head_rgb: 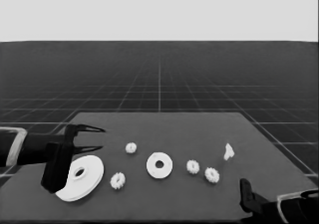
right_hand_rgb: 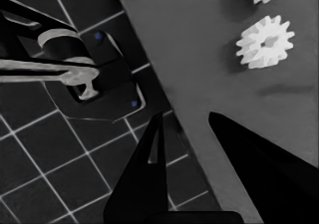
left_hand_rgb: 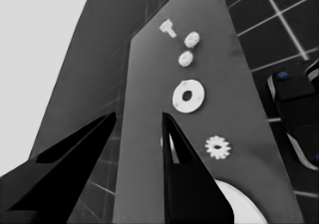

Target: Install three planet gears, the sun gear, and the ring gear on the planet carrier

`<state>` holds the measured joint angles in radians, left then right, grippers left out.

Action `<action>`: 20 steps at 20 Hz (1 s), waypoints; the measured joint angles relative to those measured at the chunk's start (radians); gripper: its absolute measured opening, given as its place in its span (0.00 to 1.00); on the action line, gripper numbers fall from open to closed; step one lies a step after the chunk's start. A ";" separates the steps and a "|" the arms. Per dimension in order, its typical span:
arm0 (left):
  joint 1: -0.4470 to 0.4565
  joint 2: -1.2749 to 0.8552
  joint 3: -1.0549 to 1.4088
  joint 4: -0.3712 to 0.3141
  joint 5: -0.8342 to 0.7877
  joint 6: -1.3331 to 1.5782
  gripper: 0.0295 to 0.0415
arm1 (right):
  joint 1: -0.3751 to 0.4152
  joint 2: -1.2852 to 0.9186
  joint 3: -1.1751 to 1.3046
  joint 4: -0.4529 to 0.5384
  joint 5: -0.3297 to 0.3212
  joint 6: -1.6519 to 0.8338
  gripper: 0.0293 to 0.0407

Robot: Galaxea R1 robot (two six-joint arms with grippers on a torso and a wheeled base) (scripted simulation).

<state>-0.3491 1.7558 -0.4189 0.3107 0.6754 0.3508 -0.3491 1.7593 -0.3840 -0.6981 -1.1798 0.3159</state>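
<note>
The smaller round part (head_rgb: 159,165) lies flat at mid-table, also seen in the left wrist view (left_hand_rgb: 188,95). The larger round part (head_rgb: 82,176) lies at the left, partly under the waiting left arm; its edge shows in the left wrist view (left_hand_rgb: 239,204). Several small gears lie loose: one (head_rgb: 130,148) behind, one (head_rgb: 118,180) in front, and two (head_rgb: 193,167) (head_rgb: 212,174) to the right. My left gripper (head_rgb: 97,138) (left_hand_rgb: 138,117) hangs open over the left end, holding nothing. My right gripper (right_hand_rgb: 185,117) is open at the table's near right corner, near a gear (right_hand_rgb: 265,40).
A thin white piece (head_rgb: 229,152) lies at the right, behind the two right-hand gears, and shows in the left wrist view (left_hand_rgb: 168,28). The right arm (head_rgb: 251,200) shows at the lower right corner. Dark machinery (right_hand_rgb: 89,74) sits past the table's edge.
</note>
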 joint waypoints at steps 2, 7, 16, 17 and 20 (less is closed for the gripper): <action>0.045 -0.002 0.043 -0.044 0.030 -0.002 0.01 | -0.034 0.008 0.029 0.045 0.014 -0.002 0.13; 0.299 0.760 -0.706 0.187 0.834 -1.221 0.89 | -0.007 0.000 -0.001 0.004 0.001 0.000 0.80; 0.426 1.086 -1.577 -0.117 0.723 -1.202 0.75 | -0.006 0.000 -0.003 0.000 0.000 0.000 0.81; 0.453 1.102 -1.618 -0.104 0.703 -1.183 0.75 | -0.006 0.000 -0.003 0.000 0.000 0.000 0.81; 0.479 1.125 -1.673 -0.094 0.678 -1.157 0.75 | -0.006 0.000 -0.003 0.000 0.000 0.000 0.81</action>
<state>0.1294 2.8811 -2.0922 0.2169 1.3536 -0.8059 -0.3547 1.7592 -0.3868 -0.6977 -1.1801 0.3159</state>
